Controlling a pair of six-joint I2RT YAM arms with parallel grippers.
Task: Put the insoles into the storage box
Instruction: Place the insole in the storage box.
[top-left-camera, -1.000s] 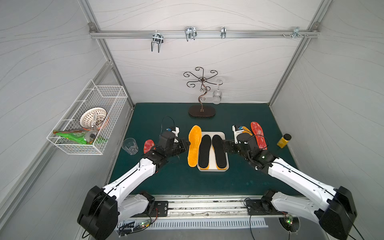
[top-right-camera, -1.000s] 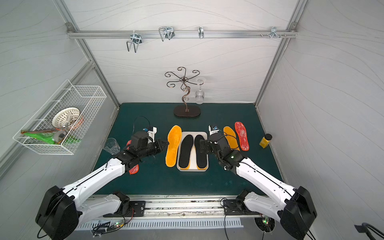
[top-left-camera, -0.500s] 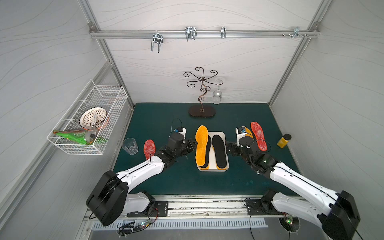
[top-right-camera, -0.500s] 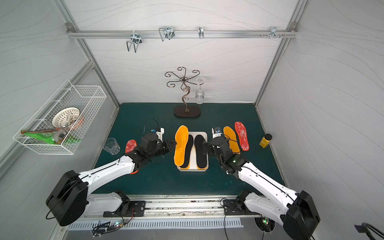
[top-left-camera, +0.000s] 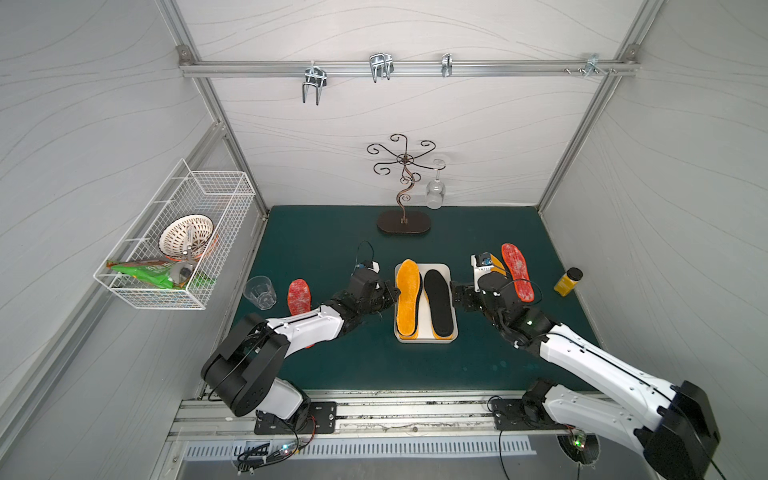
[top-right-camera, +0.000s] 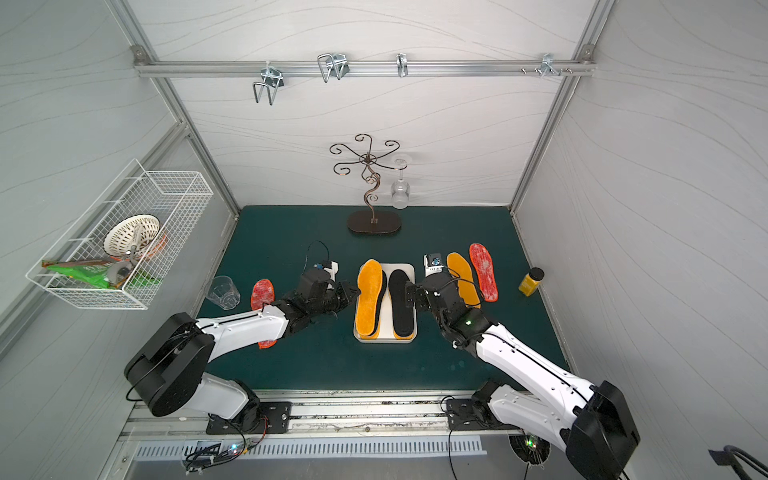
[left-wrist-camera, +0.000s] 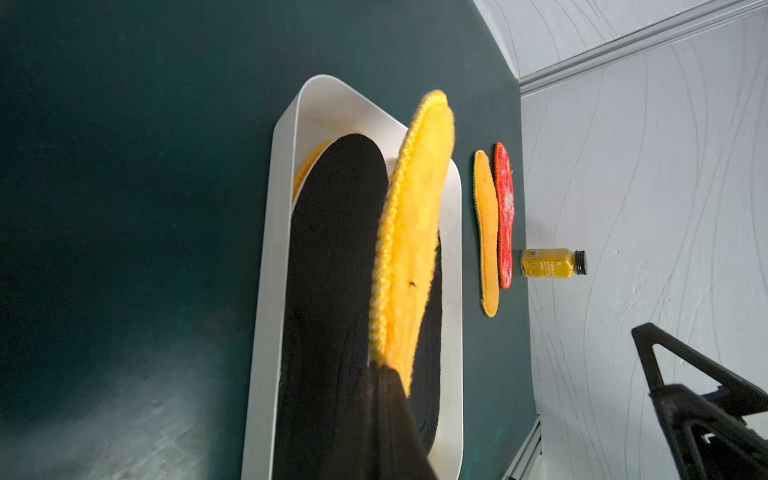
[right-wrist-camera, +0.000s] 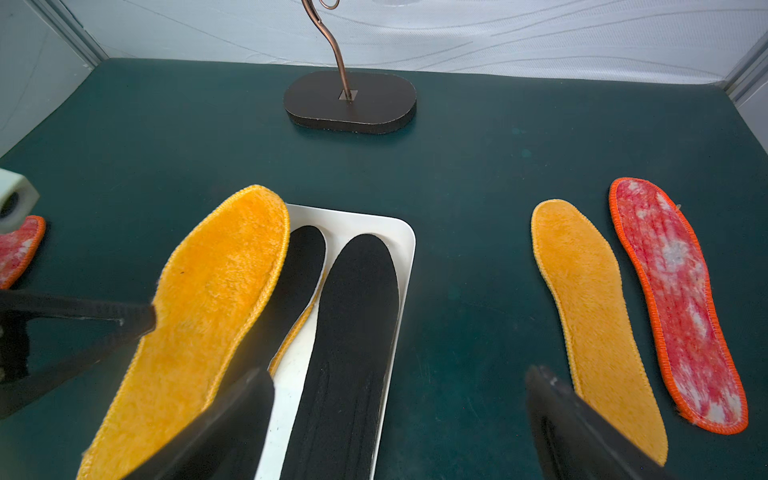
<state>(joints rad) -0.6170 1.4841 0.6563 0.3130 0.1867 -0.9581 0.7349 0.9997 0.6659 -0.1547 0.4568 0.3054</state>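
Yellow bottle (left-wrist-camera: 548, 262) label unreadable.

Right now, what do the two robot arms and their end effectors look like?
Both the left arm and the right arm have white shells on the long links and black joints with bulky black shoulders. The left end effector and right end effector are black too. A thin black cable loops at each wrist.
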